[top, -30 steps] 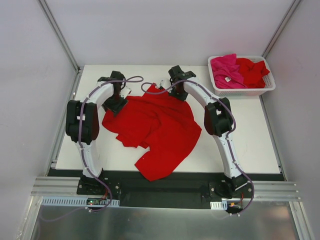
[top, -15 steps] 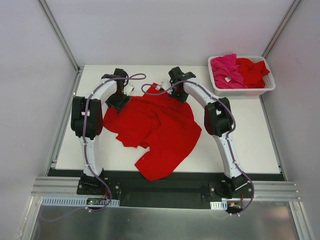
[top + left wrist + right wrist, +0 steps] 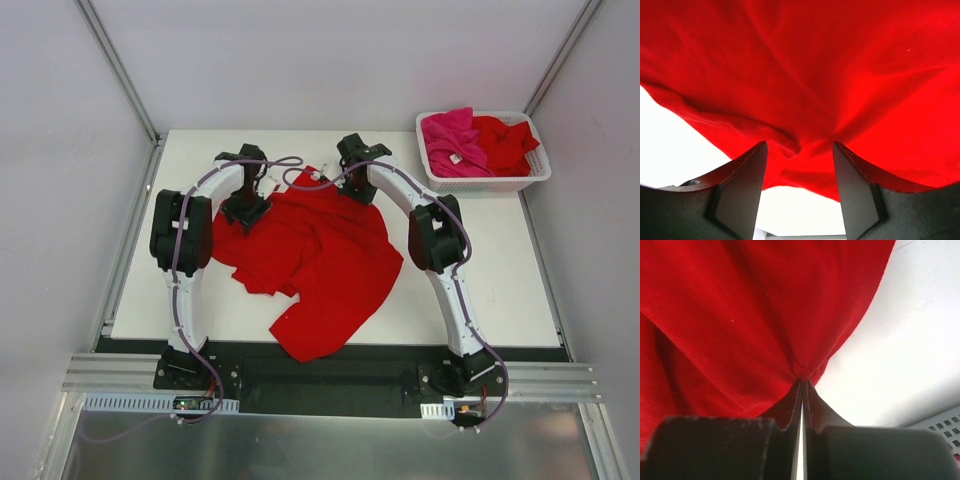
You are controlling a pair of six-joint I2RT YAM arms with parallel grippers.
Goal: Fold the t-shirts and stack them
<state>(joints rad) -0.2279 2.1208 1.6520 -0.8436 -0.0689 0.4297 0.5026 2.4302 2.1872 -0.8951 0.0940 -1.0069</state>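
A bright red t-shirt [image 3: 310,260] lies crumpled across the middle of the table. My left gripper [image 3: 245,210] stands at its far left edge, jaws open, with the shirt's hem [image 3: 790,150] bunched between and just past the fingertips [image 3: 760,150]. My right gripper [image 3: 352,185] is at the shirt's far right edge, shut on a pinch of red cloth [image 3: 805,372]. A magenta-pink t-shirt [image 3: 452,140] with a small white label and another red t-shirt [image 3: 503,140] sit in the basket.
The white slotted basket [image 3: 490,182] stands at the table's back right corner. Bare white tabletop [image 3: 490,280] shows right of the shirt and along the front left. Grey walls enclose the table on three sides.
The left arm has swung rightward, bringing its gripper onto the shirt's far left edge. The right arm and the shirt have stayed put.
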